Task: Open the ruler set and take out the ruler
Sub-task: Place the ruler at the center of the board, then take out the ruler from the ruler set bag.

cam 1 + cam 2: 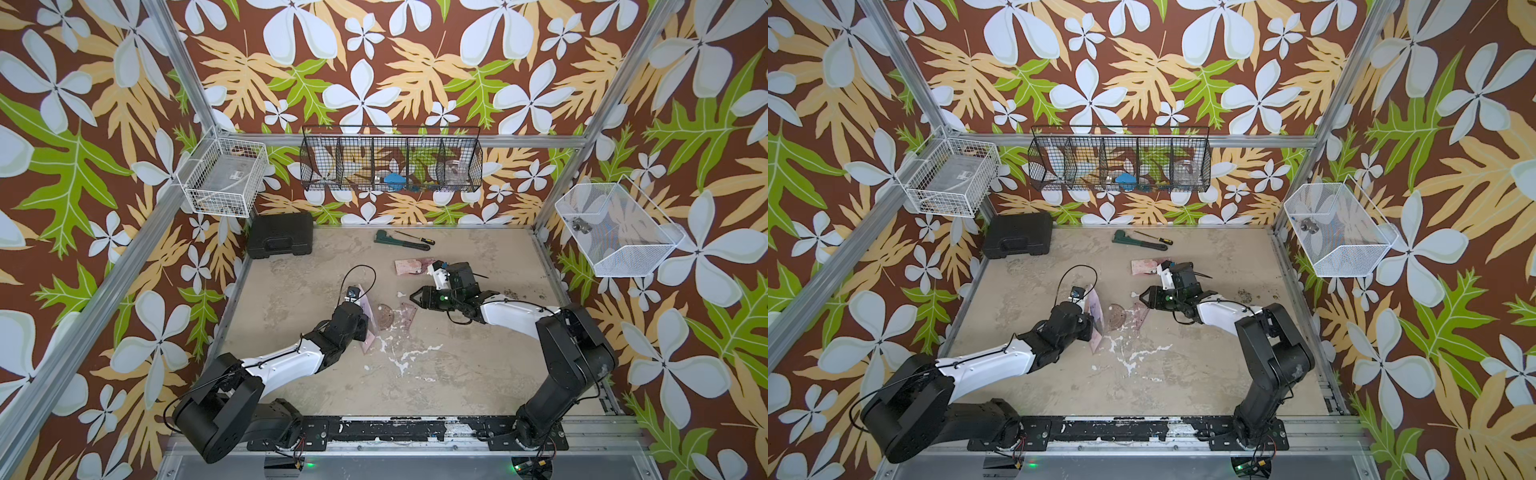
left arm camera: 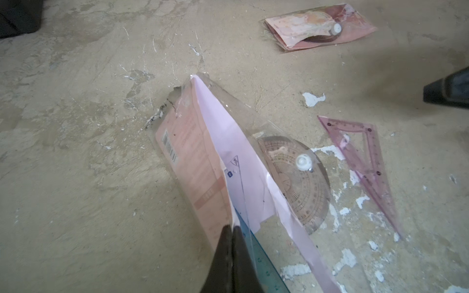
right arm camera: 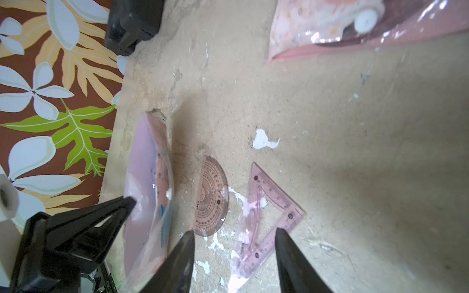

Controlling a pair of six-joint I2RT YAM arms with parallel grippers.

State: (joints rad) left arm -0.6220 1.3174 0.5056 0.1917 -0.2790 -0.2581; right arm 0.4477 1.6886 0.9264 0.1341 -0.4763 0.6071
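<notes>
Pink ruler set sleeve (image 2: 193, 162) at frame centre is pinched by the left gripper (image 2: 232, 228) — blue ruler (image 2: 264, 261) inside; right gripper (image 3: 234, 231) stands open, lower frame, over the set square (image 3: 276, 195).

Overhead stereo pair, wrist views near tabletop (image 2: 76, 177)

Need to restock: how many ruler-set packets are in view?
2: one packet pinched in the left hand, a second packet lying flat farther back on the table.
</notes>
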